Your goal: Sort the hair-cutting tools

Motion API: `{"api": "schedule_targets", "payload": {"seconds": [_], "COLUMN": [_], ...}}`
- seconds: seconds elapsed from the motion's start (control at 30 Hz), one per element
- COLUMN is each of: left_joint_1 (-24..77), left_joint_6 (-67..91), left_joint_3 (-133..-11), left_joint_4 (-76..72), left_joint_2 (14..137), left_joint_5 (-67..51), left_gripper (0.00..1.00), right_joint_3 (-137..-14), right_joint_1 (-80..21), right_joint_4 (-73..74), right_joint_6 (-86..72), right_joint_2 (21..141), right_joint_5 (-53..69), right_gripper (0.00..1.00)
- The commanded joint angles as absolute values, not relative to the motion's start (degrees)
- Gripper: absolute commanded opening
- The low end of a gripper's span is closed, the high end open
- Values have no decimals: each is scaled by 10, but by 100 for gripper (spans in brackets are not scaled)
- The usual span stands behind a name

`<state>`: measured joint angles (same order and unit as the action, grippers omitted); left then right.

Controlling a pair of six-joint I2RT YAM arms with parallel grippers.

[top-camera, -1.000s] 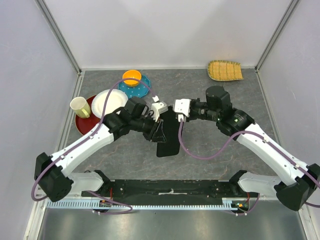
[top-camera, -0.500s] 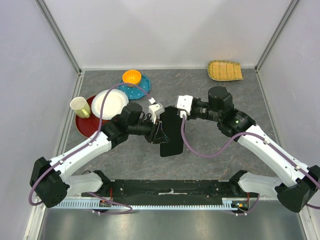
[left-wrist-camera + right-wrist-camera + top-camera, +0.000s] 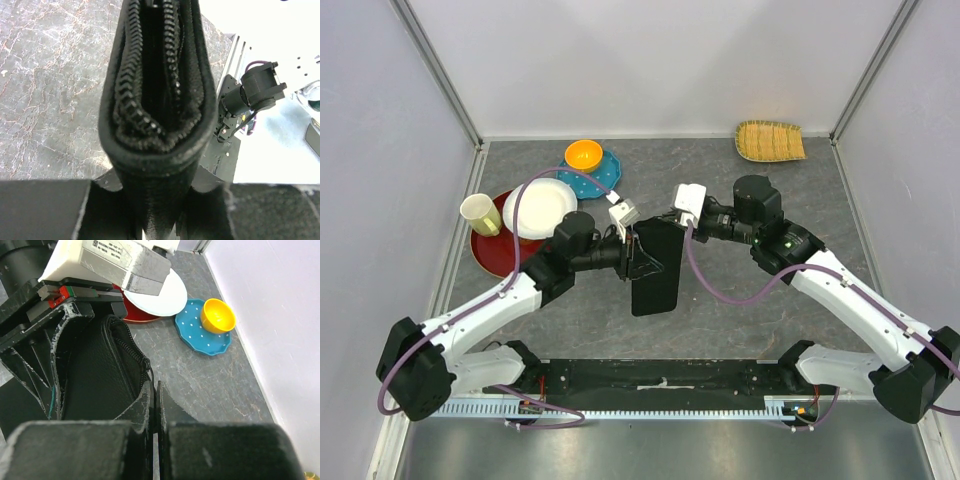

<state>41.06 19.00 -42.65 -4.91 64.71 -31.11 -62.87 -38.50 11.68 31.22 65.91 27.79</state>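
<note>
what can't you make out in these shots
The combs and scissors: in no view. The left wrist view shows the zip case mouth only as a dark slit.
The right claw: its fingers meet at the zip, and the right wrist view does not show whether the pull sits between them.
The left claw: blurred and cut off by the bottom edge in the left wrist view.
The cup: its contents are too small to tell in the top view.
</note>
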Motion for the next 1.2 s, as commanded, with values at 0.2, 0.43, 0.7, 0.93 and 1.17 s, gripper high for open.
{"api": "schedule_targets", "payload": {"seconds": [0.2,0.43,0.7,0.93,1.17], "left_joint_1": [414,418,429,431,426], "left_joint_6": [156,128,100,103,129], "left_joint_3": [-501,-536,-550,-548,-566], "left_joint_4": [-25,46,82,83,125], "left_joint_2": [635,670,688,683,665], "left_joint_5": [-349,-399,-431,-398,-288], "left_gripper": [2,2,2,2,2], "right_joint_3": [-649,-701,-737,-726,-624], "right_joint_1": [-402,-441,-470,-475,-474], "right_joint_4": [121,142,135,121,105], "right_joint_6": [375,426,444,411,346], "right_joint_2": [669,706,725,730,674], "right_joint_5": [269,254,267,241,146], "right_gripper": [0,0,0,0,48]}}
